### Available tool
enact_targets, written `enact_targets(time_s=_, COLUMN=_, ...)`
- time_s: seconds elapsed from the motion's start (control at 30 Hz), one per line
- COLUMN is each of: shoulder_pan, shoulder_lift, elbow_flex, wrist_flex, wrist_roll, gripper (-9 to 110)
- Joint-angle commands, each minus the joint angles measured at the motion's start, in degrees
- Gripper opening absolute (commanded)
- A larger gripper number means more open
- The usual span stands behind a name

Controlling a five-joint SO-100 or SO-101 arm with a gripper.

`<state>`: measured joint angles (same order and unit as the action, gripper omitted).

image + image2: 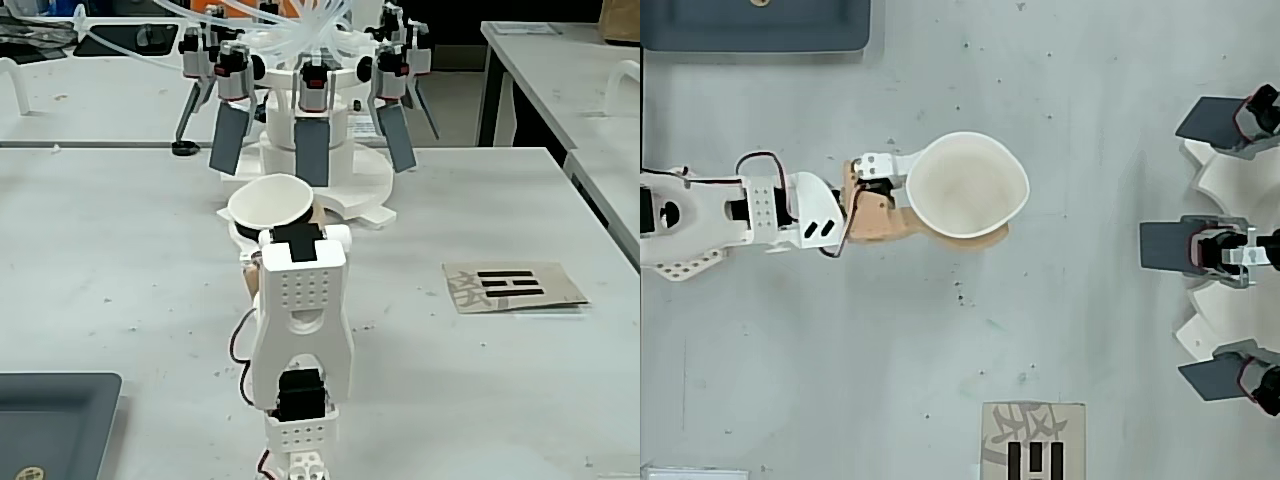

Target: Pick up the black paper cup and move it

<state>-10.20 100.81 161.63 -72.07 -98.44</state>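
Taking the black paper cup [967, 185] as the landmark throughout, and reading the overhead view from left to right.

Far left of the cup: the white arm base and links [710, 205], stretched flat along the table [840, 380] toward it. Up and left of the cup, at the top edge: a dark tray [755, 25], well apart.

Just left of the cup: the gripper [940, 200], jaws closed on the cup wall, 1 white finger above and 1 tan finger below and under the rim. Gripped from the side, likely so the open mouth stays up and the wall is pinched, not crushed. Rim slightly squeezed out of round, consistent with a firm hold.

The cup itself: only the white rim and white inside visible from above; the black wall mostly hidden in the fixed view behind the wrist [300, 275]. Whether lifted or resting on the table, hard to tell.

Below and right of the cup: a card with black bars [1032, 440]. Far right of the cup: a white fixture with 3 grey paddles [1210, 245], well apart.

Judged mid-carry, release not yet done.
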Motion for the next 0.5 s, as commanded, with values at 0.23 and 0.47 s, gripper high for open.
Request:
enact_targets(time_s=0.23, shoulder_pan=3.52, shoulder_lift=3.87, elbow_flex=0.00, wrist_flex=-0.70, wrist_roll=3.87, gripper=6)
enact_targets(time_s=0.47, shoulder_pan=5.36, shoulder_lift=4.04, elbow_flex=-4.57, wrist_flex=4.83, wrist_roll=5.36, gripper=5)
